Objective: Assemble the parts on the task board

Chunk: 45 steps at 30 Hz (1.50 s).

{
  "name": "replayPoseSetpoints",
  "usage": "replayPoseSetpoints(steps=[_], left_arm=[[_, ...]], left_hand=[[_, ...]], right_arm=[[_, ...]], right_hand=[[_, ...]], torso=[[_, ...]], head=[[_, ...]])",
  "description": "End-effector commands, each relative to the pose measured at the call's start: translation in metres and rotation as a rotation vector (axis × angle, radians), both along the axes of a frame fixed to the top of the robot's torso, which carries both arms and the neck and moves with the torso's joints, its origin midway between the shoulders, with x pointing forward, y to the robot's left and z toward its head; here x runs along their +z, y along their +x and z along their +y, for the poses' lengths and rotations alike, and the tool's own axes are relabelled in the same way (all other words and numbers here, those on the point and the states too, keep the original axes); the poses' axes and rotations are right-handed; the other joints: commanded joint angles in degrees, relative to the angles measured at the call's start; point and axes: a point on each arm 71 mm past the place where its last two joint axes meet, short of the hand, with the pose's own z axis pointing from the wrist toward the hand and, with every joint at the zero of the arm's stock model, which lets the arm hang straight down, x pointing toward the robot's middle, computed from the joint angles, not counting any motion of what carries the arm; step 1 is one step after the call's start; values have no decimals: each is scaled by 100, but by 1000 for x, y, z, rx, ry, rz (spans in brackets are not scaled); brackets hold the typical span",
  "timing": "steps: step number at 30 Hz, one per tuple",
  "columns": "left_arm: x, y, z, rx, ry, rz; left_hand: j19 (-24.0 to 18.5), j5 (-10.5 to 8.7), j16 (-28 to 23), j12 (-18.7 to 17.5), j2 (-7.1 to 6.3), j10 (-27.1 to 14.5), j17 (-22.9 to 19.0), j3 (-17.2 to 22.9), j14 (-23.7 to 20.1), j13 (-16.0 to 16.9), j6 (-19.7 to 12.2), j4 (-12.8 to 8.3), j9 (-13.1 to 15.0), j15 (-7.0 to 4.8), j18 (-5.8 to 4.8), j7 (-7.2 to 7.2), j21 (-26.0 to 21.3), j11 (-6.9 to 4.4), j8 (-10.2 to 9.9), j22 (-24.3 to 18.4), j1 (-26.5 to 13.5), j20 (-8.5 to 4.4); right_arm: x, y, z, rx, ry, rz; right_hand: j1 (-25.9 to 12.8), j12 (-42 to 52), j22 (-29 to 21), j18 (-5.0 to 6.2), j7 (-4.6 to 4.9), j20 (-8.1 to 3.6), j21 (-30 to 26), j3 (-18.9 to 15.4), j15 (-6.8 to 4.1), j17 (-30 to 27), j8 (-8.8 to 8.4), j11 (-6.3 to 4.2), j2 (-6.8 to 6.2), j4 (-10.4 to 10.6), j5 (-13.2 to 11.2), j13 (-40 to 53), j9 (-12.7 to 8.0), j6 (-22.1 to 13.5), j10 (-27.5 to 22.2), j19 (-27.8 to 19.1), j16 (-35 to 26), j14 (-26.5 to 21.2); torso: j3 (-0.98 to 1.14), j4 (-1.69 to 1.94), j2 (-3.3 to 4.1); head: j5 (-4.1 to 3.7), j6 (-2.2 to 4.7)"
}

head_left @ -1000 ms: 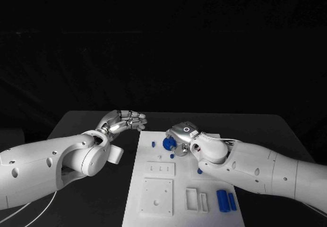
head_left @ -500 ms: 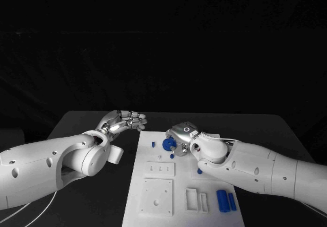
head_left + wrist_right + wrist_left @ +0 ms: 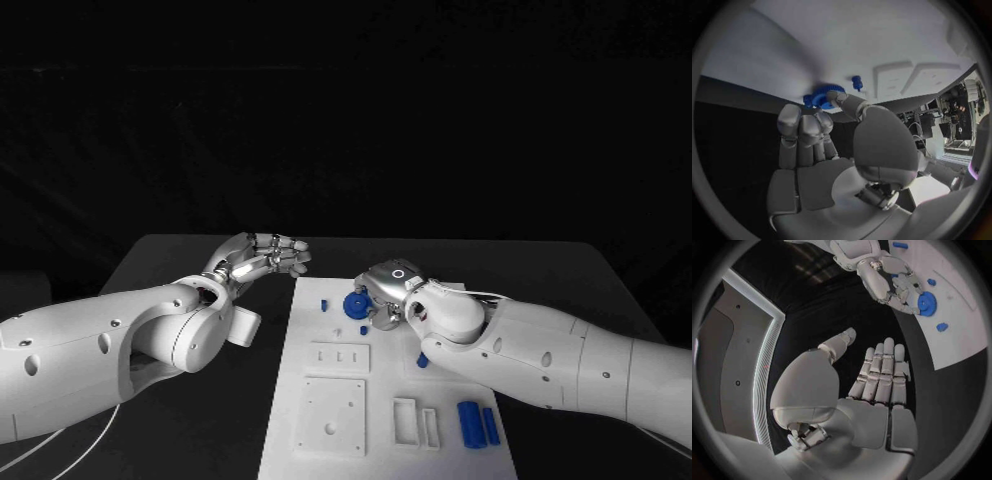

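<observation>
Plainly, the blue toothed gear (image 3: 821,96) sits between the right hand's (image 3: 826,150) fingers (image 3: 792,125).

In the head view the right robot hand (image 3: 387,293) and its forearm cover part of the task board (image 3: 329,345), and most of the blue gear (image 3: 358,306) shows past the fingers. A small blue part (image 3: 423,361) peeps out from under that forearm; its shape cannot be told. The board's near end is cut off by the picture's bottom edge. In the right wrist view the fingertips (image 3: 833,98) hide much of the gear, so its seating on the board cannot be told.
</observation>
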Motion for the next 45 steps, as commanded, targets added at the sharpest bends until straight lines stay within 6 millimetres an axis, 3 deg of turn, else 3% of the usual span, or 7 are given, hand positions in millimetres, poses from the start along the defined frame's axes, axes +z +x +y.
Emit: replayPoseSetpoints(steps=[1,9,16,32,41,43,45], left_arm=[[2,0,-2,-16,-4,-10],[2,0,-2,-16,-4,-10],[2,0,-2,-15,-3,-10],[2,0,0,-10,-3,-11],[2,0,2,-9,-3,-13],[2,0,3,-8,-3,-16],[3,1,4,-7,-3,-18]], left_hand=[[-31,-30,-23,-6,-7,-43,6,46,-15,1,-9,2,-8,23,97,34,-5,-6,-22,103,-61,-8],[-31,-24,-25,-8,-8,-49,6,45,-16,0,-13,11,-9,24,96,35,-4,-3,-23,103,-73,-6],[-32,-22,-26,-8,-8,-51,7,47,-17,-1,-14,12,-9,24,96,35,-4,-2,-24,102,-75,-6],[-34,-16,-29,-8,-11,-55,7,52,-18,-1,-15,8,-9,24,97,35,-4,-2,-24,102,-69,-7],[-35,-15,-30,-8,-10,-56,8,55,-19,-1,-15,5,-9,24,98,35,-4,-2,-24,102,-65,-8],[-35,-15,-31,-8,-12,-56,8,54,-19,-1,-15,5,-9,24,98,35,-4,-2,-23,102,-66,-7],[-36,-17,-31,-7,-18,-55,8,53,-19,0,-14,3,-9,24,98,35,-4,-2,-23,102,-66,-7]], right_arm=[[-3,0,-2,-6,-1,40],[-5,2,-7,-19,-2,66],[-3,0,-11,-18,3,59],[-2,-3,-25,-29,15,57],[12,-5,-48,-43,142,-25],[20,-6,-56,-42,204,-32],[28,-8,-66,-12,281,-27]], right_hand=[[-76,44,107,395,33,-14,44,32,-45,13,44,-37,174,-105,546,11,25,5,18,-9,-27,15],[-509,68,105,395,32,31,73,554,-48,43,93,-42,746,-298,802,12,48,40,14,-55,-54,19],[-797,97,96,395,34,26,108,911,-46,66,118,-39,910,-451,764,17,56,64,27,-33,-58,36],[-867,111,90,394,40,16,117,1017,-42,75,147,-34,961,-506,757,18,68,109,34,-19,-60,45],[-890,110,83,395,44,9,117,1061,-39,79,149,-29,941,-515,692,12,68,109,33,-9,-65,48],[-844,79,66,395,35,-9,107,1092,-48,77,135,-39,820,-465,400,-19,64,74,12,13,-75,53],[-752,87,43,395,61,-42,100,948,-42,76,146,-14,523,-351,-338,-26,76,63,33,64,-82,70]], torso=[[2,2,3],[-2,0,3],[-1,-3,0],[3,1,0],[3,-13,-3],[2,-21,-6],[1,-16,-4]], head=[[-2,-5],[1,-18],[-6,-21],[-14,-26],[-28,-3],[-36,11],[-62,27]])
